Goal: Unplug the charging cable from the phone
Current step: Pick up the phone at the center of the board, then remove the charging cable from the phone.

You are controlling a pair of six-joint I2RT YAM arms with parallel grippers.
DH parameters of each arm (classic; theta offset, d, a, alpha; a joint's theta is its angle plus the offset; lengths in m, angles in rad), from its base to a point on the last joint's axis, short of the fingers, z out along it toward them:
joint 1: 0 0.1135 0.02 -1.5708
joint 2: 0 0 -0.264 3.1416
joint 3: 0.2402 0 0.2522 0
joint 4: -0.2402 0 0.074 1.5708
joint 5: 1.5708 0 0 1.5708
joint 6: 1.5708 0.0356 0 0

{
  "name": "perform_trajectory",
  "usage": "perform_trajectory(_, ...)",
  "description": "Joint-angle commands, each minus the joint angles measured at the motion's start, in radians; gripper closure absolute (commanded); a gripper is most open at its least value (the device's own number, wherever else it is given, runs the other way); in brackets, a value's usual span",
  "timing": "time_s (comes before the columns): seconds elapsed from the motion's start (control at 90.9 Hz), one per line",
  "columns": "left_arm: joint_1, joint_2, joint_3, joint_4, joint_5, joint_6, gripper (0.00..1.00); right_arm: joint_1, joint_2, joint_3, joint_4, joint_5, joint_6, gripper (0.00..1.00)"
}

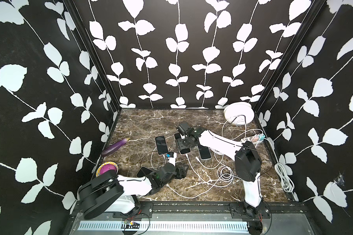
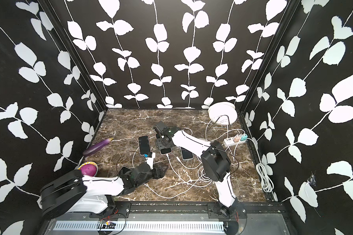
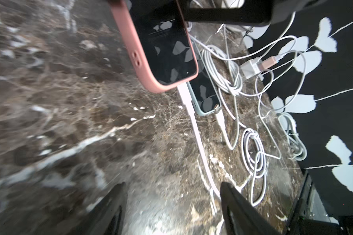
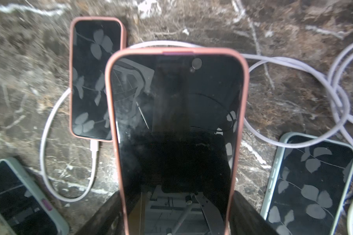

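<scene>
left claw (image 3: 171,205) hangs spread wide, gripping nothing, with the charging cable (image 3: 194,126) running just beside one finger. marble table (image 1: 155,120) lies open along the far wall. left edge holds one eggplant (image 1: 115,147) and one bowl (image 1: 99,171). four phones: pale-cased phone (image 4: 18,195), plugged-in pink phone (image 4: 96,79), then the pink-cased phone (image 4: 177,122) pinched by its sides in the right claw (image 4: 175,211), raised mid-table, and a mint-cased phone (image 4: 310,183). cable's pale and thin, plugged into the raised phone's near end. right edge is tight: three cable coils (image 1: 225,173), one power strip (image 1: 253,139), two plates (image 1: 238,114).
</scene>
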Motion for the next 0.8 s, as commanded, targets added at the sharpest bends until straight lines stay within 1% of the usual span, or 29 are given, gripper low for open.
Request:
perform_trajectory(0.0, -0.002, 0.109, -0.040, 0.360, -0.017, -0.036, 0.24, -0.004, -0.063, -0.046, 0.109, 0.004, 0.045, 1.00)
perform_trajectory(0.077, -0.003, 0.210, -0.046, 0.495, 0.006, -0.053, 0.24, -0.004, -0.100, -0.082, 0.141, 0.002, 0.053, 1.00)
perform_trajectory(0.176, -0.007, 0.289, -0.050, 0.618, 0.023, -0.058, 0.25, -0.005, -0.121, -0.111, 0.163, 0.002, 0.054, 1.00)
perform_trajectory(0.253, -0.008, 0.317, -0.055, 0.657, 0.020, -0.058, 0.25, -0.004, -0.125, -0.119, 0.165, 0.004, 0.053, 1.00)
perform_trajectory(0.418, -0.009, 0.343, -0.039, 0.675, 0.037, -0.063, 0.29, -0.004, -0.130, -0.126, 0.179, 0.002, 0.057, 1.00)
perform_trajectory(0.539, -0.009, 0.358, -0.023, 0.662, 0.041, -0.066, 0.37, -0.003, -0.136, -0.130, 0.183, 0.005, 0.058, 1.00)
perform_trajectory(0.682, -0.009, 0.366, -0.002, 0.613, 0.039, -0.077, 0.55, -0.003, -0.147, -0.140, 0.193, 0.009, 0.063, 1.00)
perform_trajectory(0.748, -0.009, 0.363, 0.006, 0.588, 0.038, -0.078, 0.60, -0.003, -0.152, -0.140, 0.195, 0.010, 0.065, 1.00)
perform_trajectory(0.792, -0.009, 0.357, 0.010, 0.566, 0.033, -0.078, 0.61, -0.003, -0.154, -0.142, 0.196, 0.009, 0.066, 1.00)
